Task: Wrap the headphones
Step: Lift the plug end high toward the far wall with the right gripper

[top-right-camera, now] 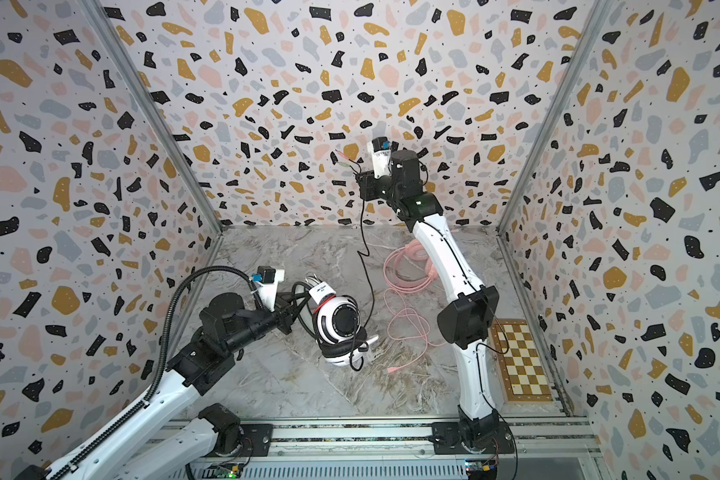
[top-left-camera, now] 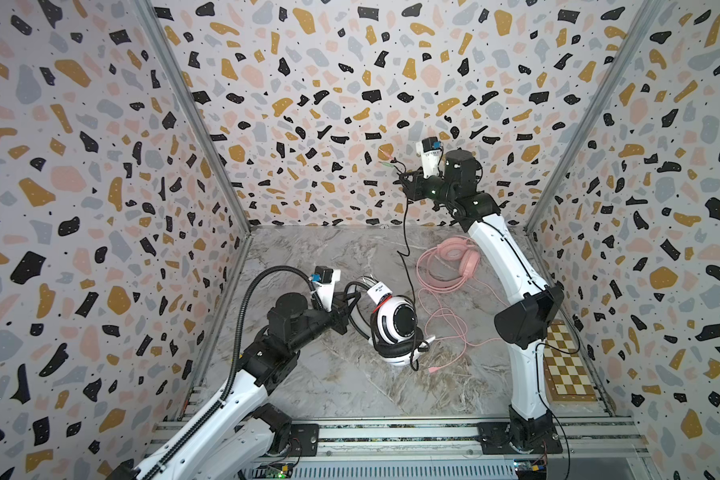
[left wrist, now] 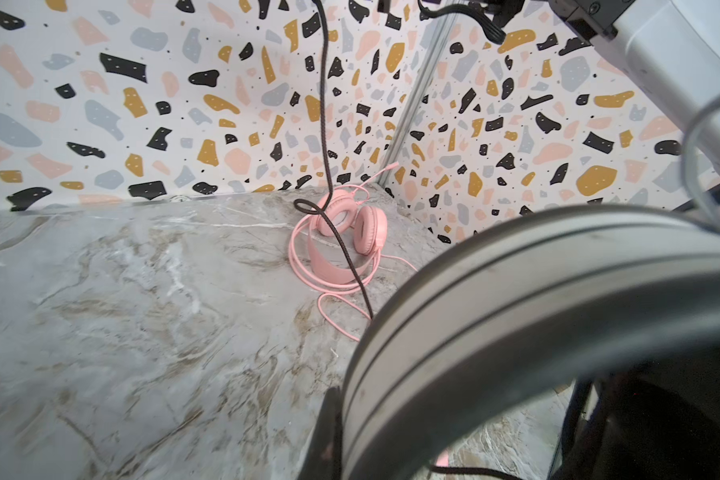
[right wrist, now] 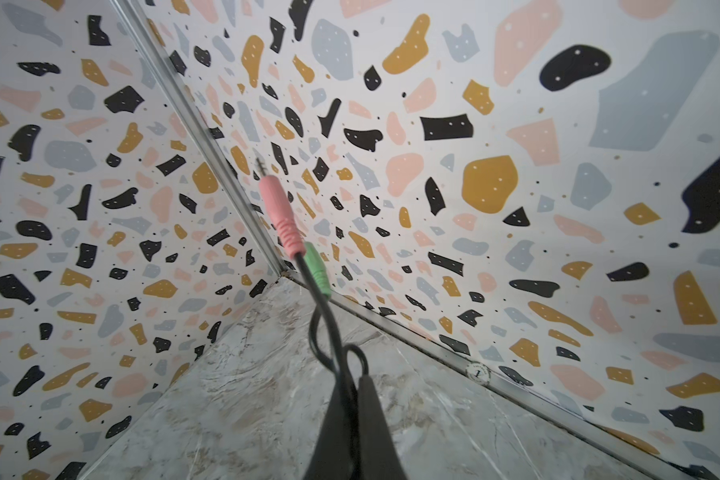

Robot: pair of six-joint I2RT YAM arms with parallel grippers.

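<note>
My left claw [top-left-camera: 345, 306] is pinched shut on the black band [left wrist: 516, 311] of the white headphones [top-left-camera: 395, 328]. They are near the front middle of the tabletop [top-left-camera: 308, 374]. The headphones are hanging sideways from the claw, with one round cup facing up at me. I cannot tell if the lower cup is touching the tabletop. In the left wrist view the band is filling much of the picture, very close.

My right claw [top-left-camera: 406, 183] is sitting up high by the back wall. It is closed tight on the thin black cable [left wrist: 324, 104], close to its end. In the right wrist view a pink plug [right wrist: 281, 216] and a green plug [right wrist: 316, 266] are sticking out past the claw's tips. From the claw the cable is hanging down and running to the white headphones.

The pink headphones [top-left-camera: 458, 253] are lying on the tabletop toward the back right corner, apart from both claws. Their pink cable [top-right-camera: 408, 285] is lying in loose loops around them and in front of them. A checkered board [top-left-camera: 566, 365] is lying at the right edge.
</note>
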